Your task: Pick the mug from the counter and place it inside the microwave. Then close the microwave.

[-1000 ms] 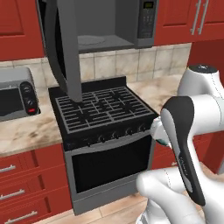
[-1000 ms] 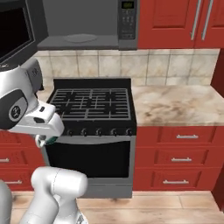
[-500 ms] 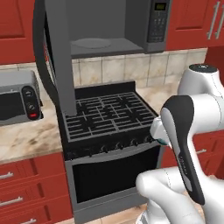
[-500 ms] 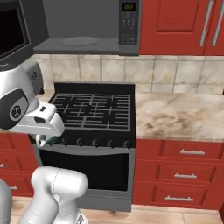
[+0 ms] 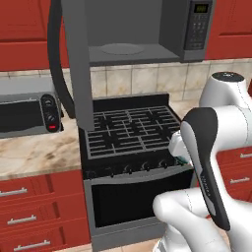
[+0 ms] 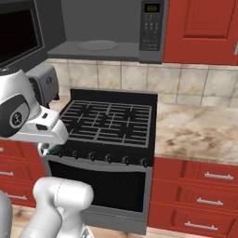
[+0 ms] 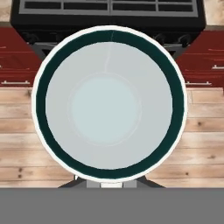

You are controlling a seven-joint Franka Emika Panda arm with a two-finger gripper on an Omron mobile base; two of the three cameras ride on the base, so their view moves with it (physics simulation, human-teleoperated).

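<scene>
Mug [image 7: 111,103]: seen from straight above in the hand view, white inside with a dark teal ring at the rim; it hangs over the wooden floor [image 7: 205,144], in front of the stove; a sliver of teal shows under the hand at 3 o'clock in the left base view.
Jaws: pinching the mug near its rim at 6 o'clock in the hand view; the fingertips themselves are hidden behind the mug.
Microwave [image 5: 147,34]: mounted above the stove at 12 o'clock, cavity bare with a round turntable; keypad and green display on its right.
Microwave door [image 5: 76,64]: swung wide open, hanging at 10 o'clock over the stove's left edge.
Stove [image 6: 109,123]: black grates, knobs along the front.
Toaster oven [image 5: 27,110]: on the tabletop [image 5: 34,155] at 9 o'clock.
Tabletop, right part: bare marbled stone at 3 o'clock in the right base view, over red drawers [image 6: 204,186].
</scene>
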